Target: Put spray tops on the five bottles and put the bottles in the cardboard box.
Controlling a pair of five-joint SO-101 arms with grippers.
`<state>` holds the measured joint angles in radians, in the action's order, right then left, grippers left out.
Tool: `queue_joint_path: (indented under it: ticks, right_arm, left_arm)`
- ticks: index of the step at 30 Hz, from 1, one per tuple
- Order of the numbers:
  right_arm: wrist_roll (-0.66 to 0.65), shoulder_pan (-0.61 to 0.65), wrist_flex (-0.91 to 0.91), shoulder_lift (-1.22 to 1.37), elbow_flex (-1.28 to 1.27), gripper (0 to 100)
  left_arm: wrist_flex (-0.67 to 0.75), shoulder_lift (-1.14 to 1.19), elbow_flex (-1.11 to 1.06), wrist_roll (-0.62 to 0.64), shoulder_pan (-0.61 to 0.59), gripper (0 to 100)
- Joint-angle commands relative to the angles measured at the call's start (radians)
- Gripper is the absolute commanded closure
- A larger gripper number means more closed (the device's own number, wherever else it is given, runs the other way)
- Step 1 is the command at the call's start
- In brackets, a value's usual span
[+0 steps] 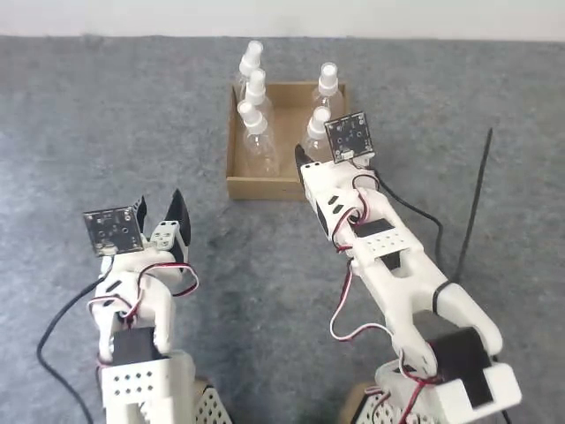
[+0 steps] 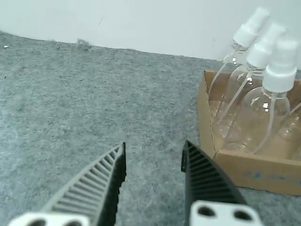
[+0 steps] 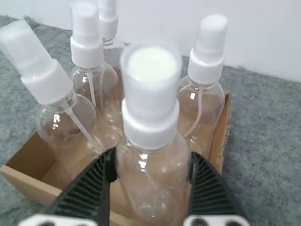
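A cardboard box (image 1: pixel 231 170) at the far middle of the grey carpet holds several clear bottles with white spray tops. My right gripper (image 1: pixel 315 153) is at the box's near right corner, shut on the bottle (image 1: pixel 319 126) standing there. In the right wrist view the dark fingers (image 3: pixel 91 188) press both sides of this bottle (image 3: pixel 150 94), with other capped bottles (image 3: pixel 207 89) upright around it. My left gripper (image 1: pixel 159 210) hovers open over bare carpet, left of and nearer than the box. Its jaws (image 2: pixel 153 160) hold nothing; the box (image 2: pixel 254 169) and three bottles (image 2: pixel 268 108) lie ahead.
Grey carpet surrounds the box on all sides. A black cable (image 1: pixel 472 212) runs along the carpet to the right of the right arm. A pale wall (image 2: pixel 141 23) borders the carpet behind the box.
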<state>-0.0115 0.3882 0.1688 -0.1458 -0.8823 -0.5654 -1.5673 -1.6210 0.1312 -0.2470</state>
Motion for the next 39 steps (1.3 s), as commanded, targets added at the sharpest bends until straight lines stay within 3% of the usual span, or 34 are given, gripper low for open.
queue_joint_path:
  ticks: [1, 8, 35, 39]
  right_arm:
    - [-0.008, -0.015, 0.027, 0.005, 0.072, 93.9]
    - [0.064, -0.059, 0.044, 0.035, 0.072, 93.5]
    - [0.061, -0.051, 0.035, 0.039, 0.055, 93.3]
    - [0.061, -0.038, 0.035, 0.039, 0.046, 85.3]
  left_arm:
    - [0.029, -0.012, 0.005, -0.008, -0.002, 82]
    - [0.029, -0.012, 0.005, -0.008, -0.002, 82]
    - [0.031, -0.012, -0.002, -0.008, -0.002, 82]
    - [0.031, -0.012, -0.002, -0.008, -0.002, 82]
